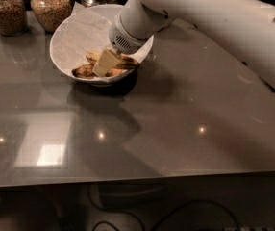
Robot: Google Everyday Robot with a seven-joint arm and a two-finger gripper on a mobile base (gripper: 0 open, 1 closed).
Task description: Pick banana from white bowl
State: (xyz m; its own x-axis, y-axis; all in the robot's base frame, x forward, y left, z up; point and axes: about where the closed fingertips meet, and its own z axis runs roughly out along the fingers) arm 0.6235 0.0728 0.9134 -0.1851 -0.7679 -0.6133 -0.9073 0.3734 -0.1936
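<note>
Roughly halfway, by my read. The claw point(106, 63) is down inside the white bowl point(63, 52), right on the fruit. I can't tell whether it's clenched or released. The banana point(124, 62) lies at the bowl's near side against the claw, not yet lifted. Left to do: secure the grasp and raise it clear of the rim, above the counter point(185, 129).
</note>
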